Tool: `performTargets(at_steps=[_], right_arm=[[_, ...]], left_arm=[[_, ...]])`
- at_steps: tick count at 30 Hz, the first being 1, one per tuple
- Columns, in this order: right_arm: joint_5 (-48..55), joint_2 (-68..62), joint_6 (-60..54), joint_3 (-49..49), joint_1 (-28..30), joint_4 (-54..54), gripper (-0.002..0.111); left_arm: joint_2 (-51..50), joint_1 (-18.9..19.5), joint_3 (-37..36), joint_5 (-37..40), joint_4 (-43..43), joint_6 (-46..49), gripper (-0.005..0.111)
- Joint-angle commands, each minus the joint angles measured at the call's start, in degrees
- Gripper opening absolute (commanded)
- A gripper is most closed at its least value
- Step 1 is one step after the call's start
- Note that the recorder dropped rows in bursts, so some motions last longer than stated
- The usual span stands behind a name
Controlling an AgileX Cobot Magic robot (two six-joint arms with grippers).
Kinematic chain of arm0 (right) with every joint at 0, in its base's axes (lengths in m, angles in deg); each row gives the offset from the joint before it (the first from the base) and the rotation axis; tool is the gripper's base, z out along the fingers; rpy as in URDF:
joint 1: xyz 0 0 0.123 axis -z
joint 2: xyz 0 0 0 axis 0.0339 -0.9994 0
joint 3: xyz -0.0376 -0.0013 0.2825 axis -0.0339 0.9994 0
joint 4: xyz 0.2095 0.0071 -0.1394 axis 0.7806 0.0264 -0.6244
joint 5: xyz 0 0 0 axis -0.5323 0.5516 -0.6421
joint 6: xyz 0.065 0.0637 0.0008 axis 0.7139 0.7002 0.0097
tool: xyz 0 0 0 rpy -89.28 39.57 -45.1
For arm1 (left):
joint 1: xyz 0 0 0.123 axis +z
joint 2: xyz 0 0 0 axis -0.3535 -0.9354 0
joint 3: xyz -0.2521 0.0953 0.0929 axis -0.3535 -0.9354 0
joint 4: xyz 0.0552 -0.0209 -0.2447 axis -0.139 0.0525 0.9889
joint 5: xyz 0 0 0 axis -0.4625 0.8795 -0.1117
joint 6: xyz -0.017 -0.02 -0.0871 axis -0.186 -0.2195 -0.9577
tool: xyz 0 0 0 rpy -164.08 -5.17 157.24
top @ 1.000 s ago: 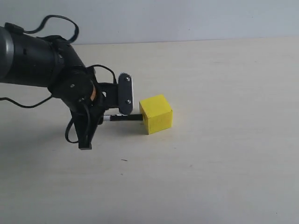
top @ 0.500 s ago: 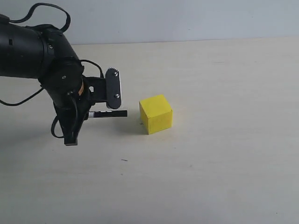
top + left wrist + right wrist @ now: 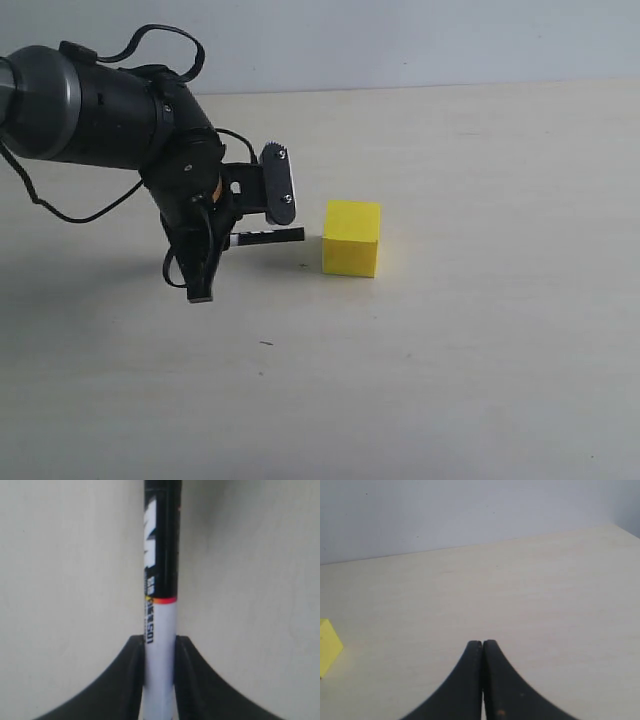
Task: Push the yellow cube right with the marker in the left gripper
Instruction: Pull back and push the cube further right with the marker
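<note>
Yellow cube [image 3: 351, 238] on table [image 3: 480, 350], marker [image 3: 275, 236] tip near

under me lies a pale cream table [image 3: 480, 380] with a faint wood-like grain, its matt top running back to a straight far edge where a plain bluish-grey wall [image 3: 400, 40] rises behind it. on the near part of the top i see a short dark fleck [image 3: 265, 343] (a scratch or a crumb, i cannot tell which). farther back sits a tinier dark dot [image 3: 303, 266], the two well apart.
</note>
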Motion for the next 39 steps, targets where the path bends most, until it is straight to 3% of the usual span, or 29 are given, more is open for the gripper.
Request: performTargets(at_steps=[1,11,18,24,29,36,39], right_arm=[[-0.11,0.35,-0.01,0.26,0.2,0.01,0.0],[-0.11,0.35,-0.01,0.26,0.2,0.01,0.0],[-0.11,0.35,-0.01,0.26,0.2,0.01,0.0],[-0.11,0.35,-0.01,0.26,0.2,0.01,0.0],[-0.11,0.35,-0.01,0.26,0.2,0.01,0.0],[-0.11,0.35,-0.01,0.26,0.2,0.01,0.0],[-0.11,0.35,-0.01,0.26,0.2,0.01,0.0]], left_arm=[[1.76,0.01,0.41,4.17,-0.95,-0.73,0.0],[2.0,-0.92,0.17,0.97,4.13,1.72,0.0],[1.75,-5.43,0.17,0.1,3.22,2.03,0.0],[1.85,-3.48,0.17,8.4,-2.19,-2.44,0.0],[1.85,-1.86,0.17,9.17,-2.53,-2.9,0.0],[1.28,-2.13,0.17,2.33,-3.76,-2.68,0.0],[-1.15,-6.03,2.25,-3.63,-2.31,-2.68,0.0]])
